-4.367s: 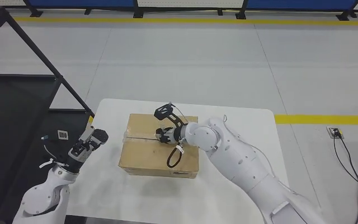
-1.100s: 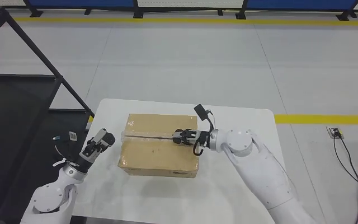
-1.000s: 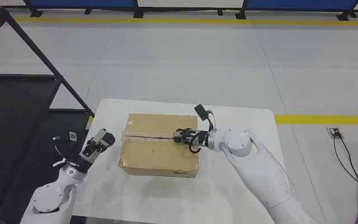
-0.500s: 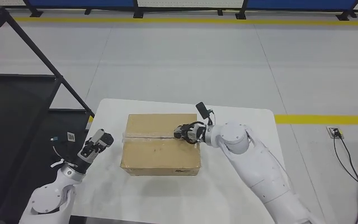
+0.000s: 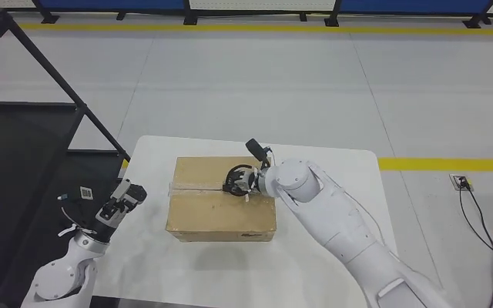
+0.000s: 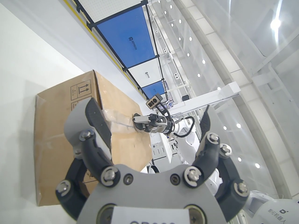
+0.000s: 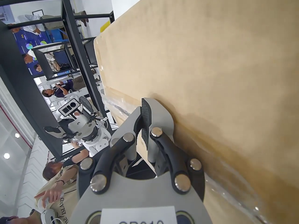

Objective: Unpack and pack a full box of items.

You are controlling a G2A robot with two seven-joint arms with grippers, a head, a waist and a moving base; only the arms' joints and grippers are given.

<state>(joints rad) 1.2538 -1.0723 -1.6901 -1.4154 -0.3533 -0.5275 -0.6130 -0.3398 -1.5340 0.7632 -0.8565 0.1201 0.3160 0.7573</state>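
From where I stand this is a big robotics test hall, more factory than lab. The floor (image 5: pixel 254 85) is bare pale grey, marked with yellow lines (image 5: pixel 231 28), with blue partition panels (image 6: pixel 126 40) in black frames along its far edge. Spotlights (image 6: pixel 275 24) dot a high white ceiling (image 6: pixel 245 5), a black metal rack (image 5: pixel 62 77) stands beside the white table (image 5: pixel 323 165), and a cable (image 5: pixel 474 215) trails from a floor socket (image 5: pixel 460 182)

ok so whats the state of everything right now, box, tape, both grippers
box: closed, top flaps down
tape: stuck along the top seam, crinkled at the box's end
left gripper: open, empty, beside the box and apart from it
right gripper: shut, tips on the box top at the taped seam
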